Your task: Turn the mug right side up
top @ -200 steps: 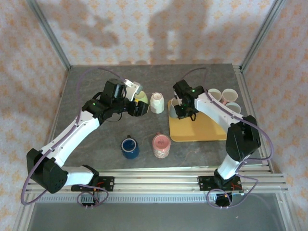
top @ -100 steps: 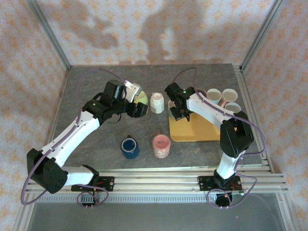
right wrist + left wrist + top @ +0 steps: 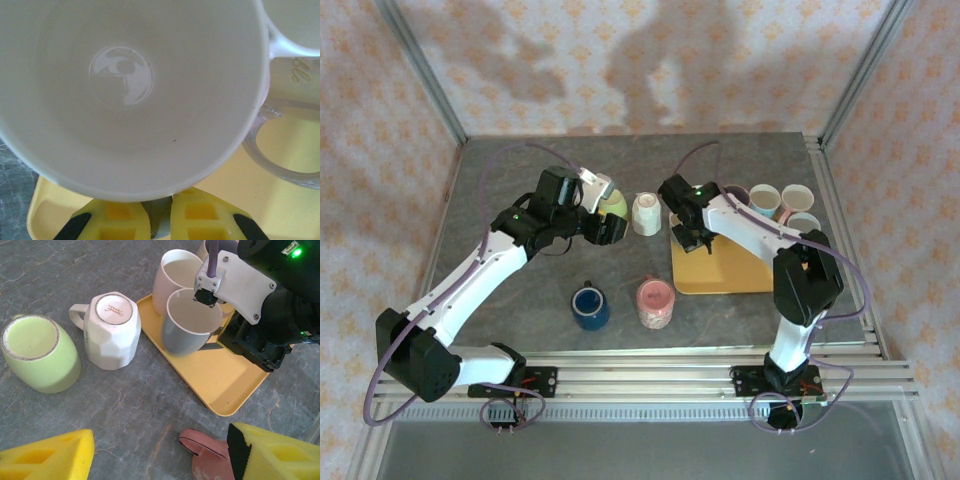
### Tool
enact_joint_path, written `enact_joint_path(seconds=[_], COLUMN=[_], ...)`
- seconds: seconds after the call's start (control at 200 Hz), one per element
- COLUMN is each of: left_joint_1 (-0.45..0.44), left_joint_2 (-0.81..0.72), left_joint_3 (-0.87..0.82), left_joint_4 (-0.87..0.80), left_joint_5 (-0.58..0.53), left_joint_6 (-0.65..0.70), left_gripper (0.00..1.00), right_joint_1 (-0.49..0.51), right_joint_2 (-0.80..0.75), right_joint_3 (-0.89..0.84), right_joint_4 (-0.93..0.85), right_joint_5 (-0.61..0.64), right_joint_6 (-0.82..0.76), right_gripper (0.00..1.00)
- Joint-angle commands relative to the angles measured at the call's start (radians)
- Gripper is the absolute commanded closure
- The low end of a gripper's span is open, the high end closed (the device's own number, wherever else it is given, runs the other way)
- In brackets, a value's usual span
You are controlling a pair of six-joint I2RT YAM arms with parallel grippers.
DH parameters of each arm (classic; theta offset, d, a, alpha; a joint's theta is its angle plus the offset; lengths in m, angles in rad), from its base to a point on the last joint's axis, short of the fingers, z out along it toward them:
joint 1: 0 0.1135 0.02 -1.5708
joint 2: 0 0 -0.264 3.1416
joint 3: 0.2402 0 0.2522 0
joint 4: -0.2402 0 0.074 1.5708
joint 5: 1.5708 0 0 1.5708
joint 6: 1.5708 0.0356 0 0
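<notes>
Just off the near-left corner of the yellow tray point(image 3: 740, 272) sit a blue mug point(image 3: 589, 305) and a pink mug point(image 3: 655, 303). At the tray's far-left corner the grey mug point(image 3: 192, 327) stands mouth up, its handle pinched between the closed fingers of the right gripper point(image 3: 159, 212). The turn looks done, with only the release left. Left of the tray, a white mug point(image 3: 112, 330) and a tilted green mug point(image 3: 40, 360) sit bottom up, 2 apparently yet to be righted. The left gripper point(image 3: 161, 440) hovers there, wide and empty. Upright cups point(image 3: 795, 200) cluster by the tray's far-right corner.
</notes>
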Motion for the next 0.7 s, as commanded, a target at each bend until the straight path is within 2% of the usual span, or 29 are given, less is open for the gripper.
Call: enact_joint_path(seconds=[0.0, 0.19, 0.435, 0.696], left_joint_1=[0.001, 0.000, 0.001, 0.004], left_joint_2=[0.006, 0.007, 0.001, -0.020], left_joint_3=[0.010, 0.013, 0.014, 0.017], left_joint_4=[-0.019, -0.027, -0.049, -0.062], left_joint_5=[-0.019, -0.029, -0.049, -0.085], left_joint_6=[0.026, 0.027, 0.022, -0.003], left_gripper=[0.28, 0.28, 0.26, 0.22], right_joint_1=[0.002, 0.003, 0.002, 0.002], right_joint_2=[0.002, -0.007, -0.026, -0.105], right_joint_3=[0.009, -0.009, -0.040, -0.064], right_joint_4=[0.022, 0.046, 0.053, 0.039], right_joint_5=[0.039, -0.007, -0.016, -0.032], right_joint_6=[0.009, 0.012, 0.028, 0.057], right_gripper=[0.97, 0.87, 0.68, 0.61])
